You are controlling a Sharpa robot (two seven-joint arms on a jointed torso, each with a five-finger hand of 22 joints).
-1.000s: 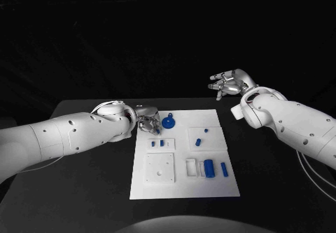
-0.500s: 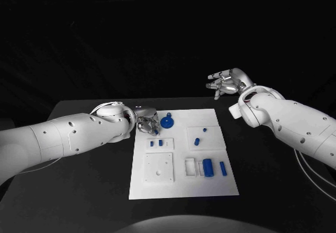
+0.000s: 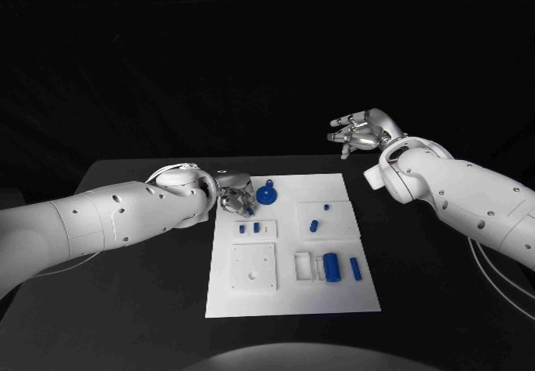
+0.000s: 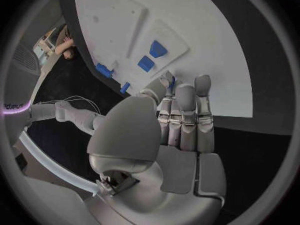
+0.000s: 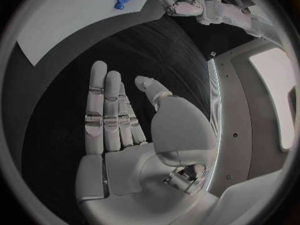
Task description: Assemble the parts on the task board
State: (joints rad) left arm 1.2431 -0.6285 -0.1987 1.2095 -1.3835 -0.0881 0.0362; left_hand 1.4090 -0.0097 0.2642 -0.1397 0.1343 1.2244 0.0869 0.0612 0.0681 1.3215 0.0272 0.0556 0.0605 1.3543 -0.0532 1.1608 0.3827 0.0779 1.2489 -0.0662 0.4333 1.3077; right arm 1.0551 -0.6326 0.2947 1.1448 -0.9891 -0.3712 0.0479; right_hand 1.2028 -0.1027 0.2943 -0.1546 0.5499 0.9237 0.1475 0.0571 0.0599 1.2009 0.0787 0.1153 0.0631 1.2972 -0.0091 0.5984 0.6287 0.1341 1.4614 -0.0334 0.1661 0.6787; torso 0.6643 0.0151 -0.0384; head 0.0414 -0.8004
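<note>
On the white rectangular task board, small blue plastic parts sit in shallow recesses. The silver left hand hovers at its far-left corner, fingers closed on a small blue part; the silver right hand floats beyond, spread.

Both arms are big, round and white, like smooth plastic tubes. The left arm has small dark dots on its shell, like little screw holes, and the right arm has a few too. A thin pale cable loops over the wrist of the left arm, and thin cables hang beside the right arm. Each arm ends in a shiny silver hand. The left hand has grey fingers made of short blocks, with a smooth rounded grey back. The right hand looks the same, with flat pale pads on its fingers.
</note>
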